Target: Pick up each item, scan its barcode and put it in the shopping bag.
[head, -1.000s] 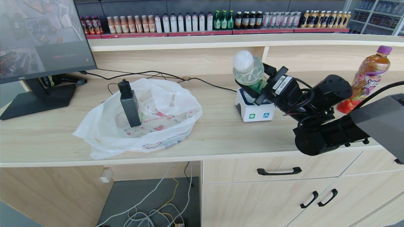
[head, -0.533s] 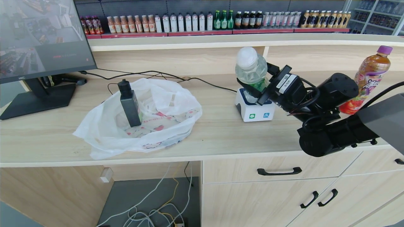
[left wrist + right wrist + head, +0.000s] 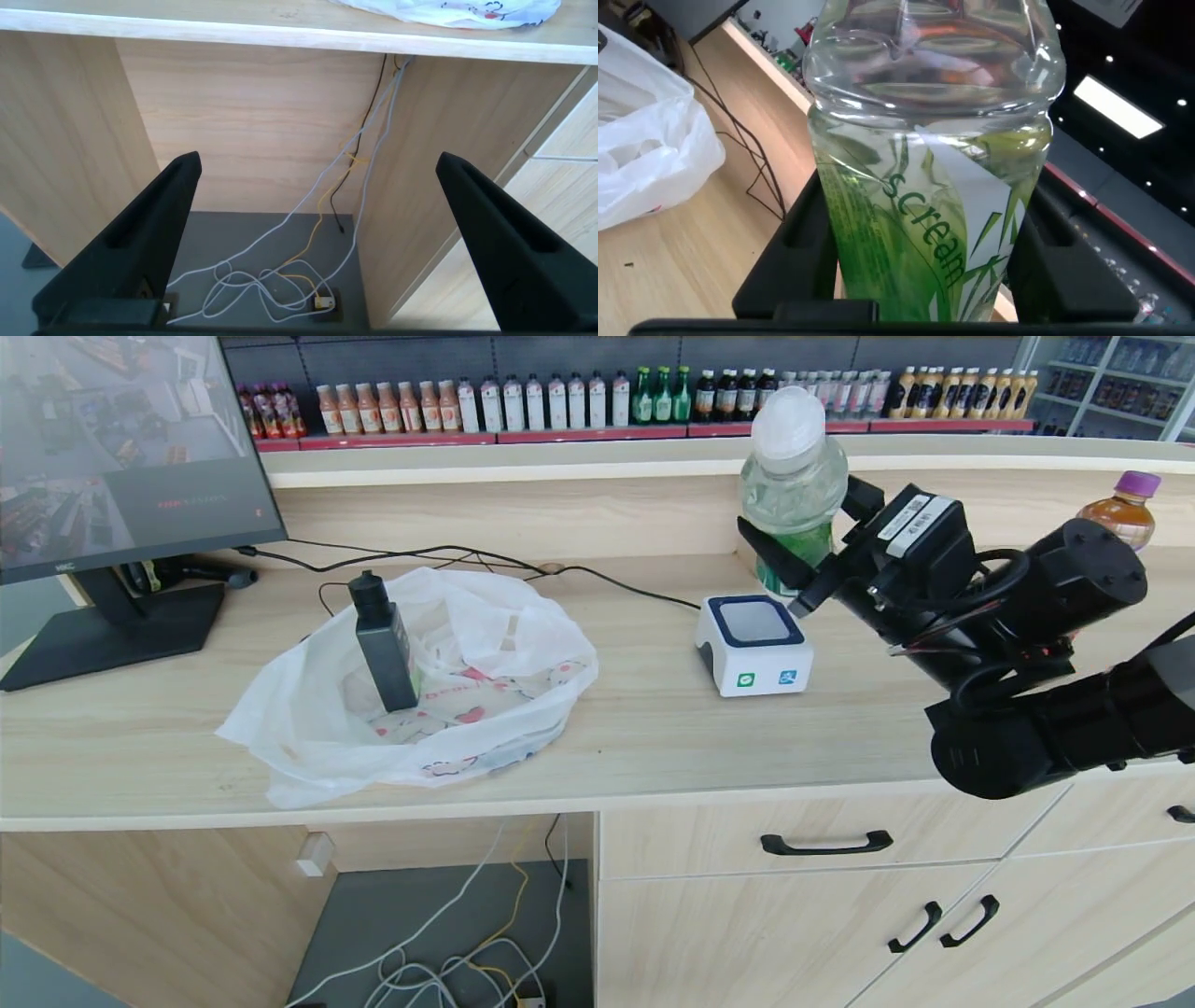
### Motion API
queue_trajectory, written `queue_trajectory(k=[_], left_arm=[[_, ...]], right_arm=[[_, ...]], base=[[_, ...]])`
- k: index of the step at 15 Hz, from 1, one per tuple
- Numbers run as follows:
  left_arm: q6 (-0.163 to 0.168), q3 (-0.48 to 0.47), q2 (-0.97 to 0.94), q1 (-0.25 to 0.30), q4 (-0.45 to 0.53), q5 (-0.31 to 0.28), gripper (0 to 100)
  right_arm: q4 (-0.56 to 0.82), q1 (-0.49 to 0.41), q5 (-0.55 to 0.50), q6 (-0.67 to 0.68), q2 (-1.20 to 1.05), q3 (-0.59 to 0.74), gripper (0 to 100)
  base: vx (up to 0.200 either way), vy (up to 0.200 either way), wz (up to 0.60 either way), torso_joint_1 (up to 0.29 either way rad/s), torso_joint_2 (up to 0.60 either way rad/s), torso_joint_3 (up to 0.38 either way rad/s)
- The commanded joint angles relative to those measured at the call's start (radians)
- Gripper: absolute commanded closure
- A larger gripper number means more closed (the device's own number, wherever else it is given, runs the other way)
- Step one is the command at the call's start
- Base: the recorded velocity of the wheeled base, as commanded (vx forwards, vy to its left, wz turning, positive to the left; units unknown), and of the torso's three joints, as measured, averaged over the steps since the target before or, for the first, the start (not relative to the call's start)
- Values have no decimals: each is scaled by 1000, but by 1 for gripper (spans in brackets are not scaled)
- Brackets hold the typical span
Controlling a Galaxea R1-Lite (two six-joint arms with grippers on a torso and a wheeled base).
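Holding: right gripper (image 3: pixel 805 549) clamped on the water bottle (image 3: pixel 792 467), fingers (image 3: pixel 799 252) either side of its green label, cap up.
Bottle spot: in the air, well above the scanner's level.
Left gripper (image 3: pixel 318 233): fingers wide apart, above countertop (image 3: pixel 187 23) level.

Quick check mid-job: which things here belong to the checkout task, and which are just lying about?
Job: clear bottle held in the right gripper; scanner; shopping bag with the black bottle standing in it; orange drink bottle waiting on the counter.
Lying about: monitor; cables; shelf bottles behind.
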Motion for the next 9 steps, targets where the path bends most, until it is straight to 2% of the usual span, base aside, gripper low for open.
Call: queue_trajectory(k=[1,4,9], left_arm=[[0,0,0,0,0,0,0],[0,0,0,0,0,0,0],[0,0,0,0,0,1,0]], right_arm=[[-2,11,-54,18,-100,99,100],[-2,17,-166,79,-202,262,100],[-2,26,-209,257,-259,342,100]], base=[[0,0,0,0,0,0],[0,0,0,0,0,0],[0,0,0,0,0,0]])
